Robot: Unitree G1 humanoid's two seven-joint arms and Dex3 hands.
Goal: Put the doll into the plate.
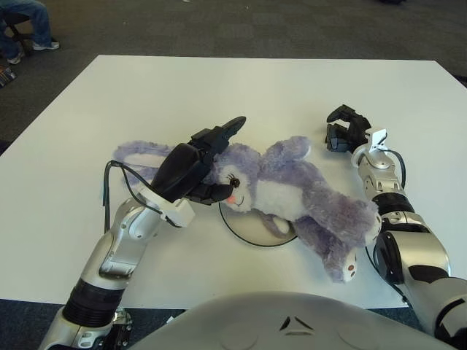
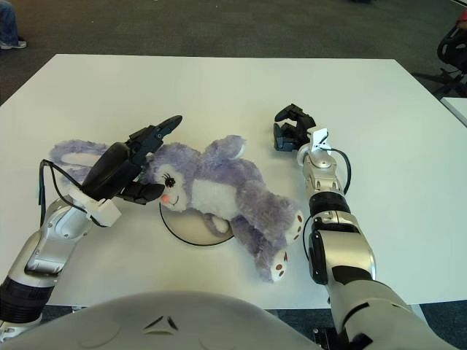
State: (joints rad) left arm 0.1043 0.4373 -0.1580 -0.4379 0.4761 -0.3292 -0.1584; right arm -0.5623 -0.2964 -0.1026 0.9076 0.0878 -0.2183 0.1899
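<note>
A purple and white stuffed rabbit, the doll [image 1: 292, 193], lies sprawled across the middle of the white table [image 1: 241, 87], closer to the near edge than the far one. Its body runs slantwise, head toward the table's left side and feet toward the near right corner. Its chest and belly lie over the right part of the plate [image 1: 244, 227], a flat white disc with a dark rim, while its head hangs just past the plate's far left rim and its legs trail off the plate onto the bare table. One foot, sole up with dark spots, points at the near edge. Its long ears [image 1: 142, 154] stretch out flat toward the left edge.

The left hand [image 1: 208, 164] sits at the doll's head: one dark finger is pressed under the cheek beside the pink nose, another lies over the top of the head, and a third sticks straight out toward the far edge, touching nothing. From here I cannot tell whether it truly pinches the head or only rests against it.

The right hand [image 1: 344, 133] hovers well apart from the doll, toward the right side of the table, its dark fingers curled inward around nothing.

A seated person's legs [image 1: 25, 25] show beyond the far left corner.
</note>
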